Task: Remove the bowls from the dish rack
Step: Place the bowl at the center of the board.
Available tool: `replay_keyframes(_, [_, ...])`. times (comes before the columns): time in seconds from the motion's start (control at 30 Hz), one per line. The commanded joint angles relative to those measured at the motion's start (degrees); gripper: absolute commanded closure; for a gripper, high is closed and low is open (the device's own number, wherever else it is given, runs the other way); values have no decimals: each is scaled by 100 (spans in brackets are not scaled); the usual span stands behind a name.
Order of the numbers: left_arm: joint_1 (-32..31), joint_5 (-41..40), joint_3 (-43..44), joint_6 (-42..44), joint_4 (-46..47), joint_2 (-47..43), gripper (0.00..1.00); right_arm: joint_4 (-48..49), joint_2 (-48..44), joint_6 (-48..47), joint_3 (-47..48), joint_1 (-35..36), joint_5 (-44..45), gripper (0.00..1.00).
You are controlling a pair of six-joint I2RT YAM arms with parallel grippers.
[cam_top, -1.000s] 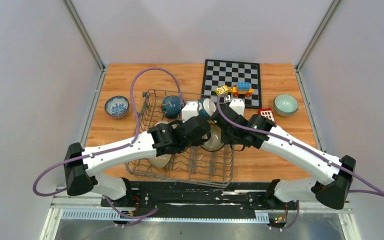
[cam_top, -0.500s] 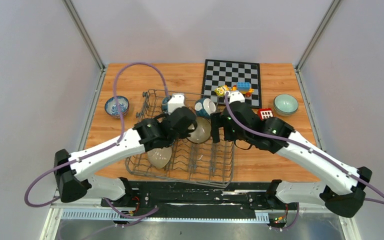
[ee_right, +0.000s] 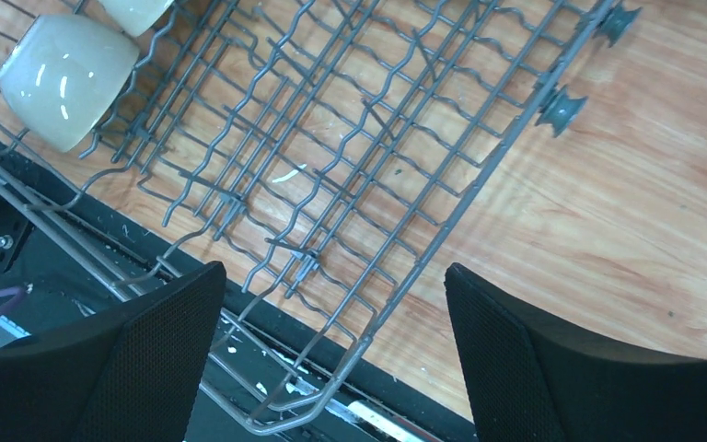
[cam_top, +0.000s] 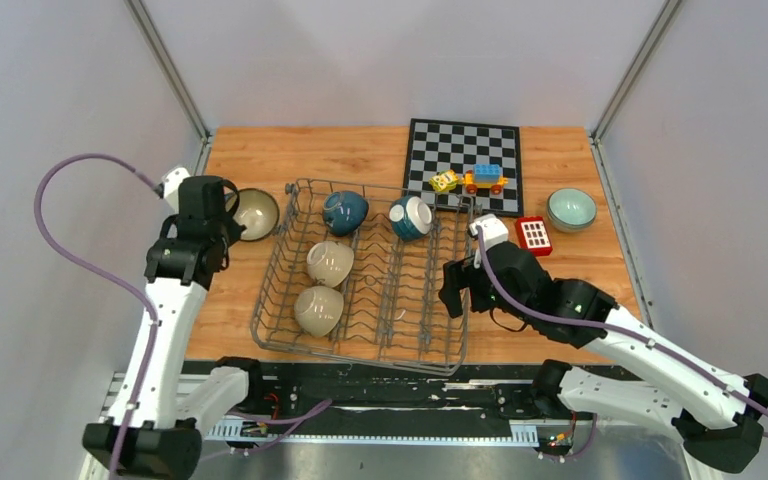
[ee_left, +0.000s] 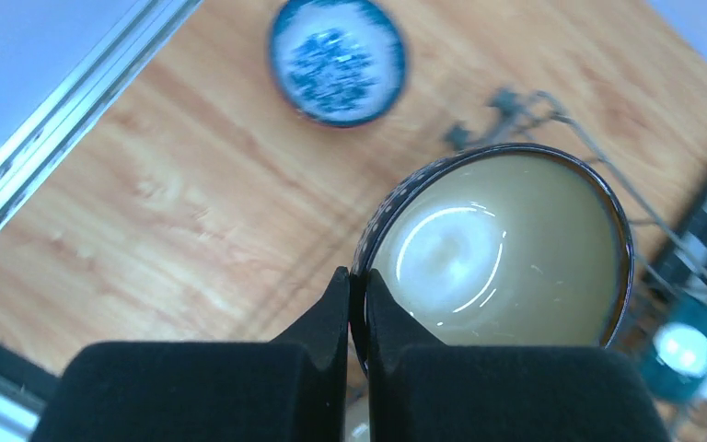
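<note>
My left gripper [ee_left: 357, 281] is shut on the rim of a dark-rimmed bowl with a beige inside [ee_left: 497, 244]. It holds that bowl [cam_top: 257, 213] above the table, left of the dish rack [cam_top: 400, 305]. Below it on the wood lies a blue-and-white patterned bowl [ee_left: 338, 60], hidden in the top view. The rack holds a dark teal bowl [cam_top: 345, 211], a teal bowl with a white inside [cam_top: 411, 218] and two beige bowls [cam_top: 329, 262] [cam_top: 318, 309]. A pale green bowl [cam_top: 571, 208] sits far right. My right gripper [ee_right: 333, 276] hangs open and empty over the rack's front right corner [ee_right: 377, 157].
A chessboard [cam_top: 465, 160] with small toy blocks [cam_top: 472, 180] lies behind the rack. A red block [cam_top: 534, 234] sits right of the rack. The left arm's purple cable [cam_top: 80, 170] loops over the table's left edge. The black base strip runs along the near edge.
The left arm has swung from the middle of the rack out to the left with the bowl. The right gripper has opened, let go and drawn back to the rack's right front.
</note>
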Motion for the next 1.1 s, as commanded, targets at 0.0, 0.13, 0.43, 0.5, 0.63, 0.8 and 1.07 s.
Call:
replay_keyframes(0.0, [1386,988,-567,-215,300,23,100,497,-127,-28,-244,1,-448,9])
replay_keyframes(0.13, [2235,931,-1021,-608,476,-32,100,608,-180,3,-388,10,-794,10])
replay_keyframes(0.43, [3437,968,-2152,-1158,1177,238,100,620,-583,-70,-648,10,-832,11])
replay_keyframes(0.5, [3501,1056,-2321,-1166,1403,406,100,629,-691,-79,-713,10,-802,11])
replay_keyframes(0.63, [3559,1258,-2581,-1027,2029,614,100,638,-832,-88,-786,10,-761,11])
replay_keyframes(0.8, [3574,1357,-2770,-874,2588,813,100,637,-900,-88,-848,11,-677,11])
replay_keyframes(1.07, [3614,1312,-2882,-769,2861,1190,100,672,-757,-96,-889,10,-632,11])
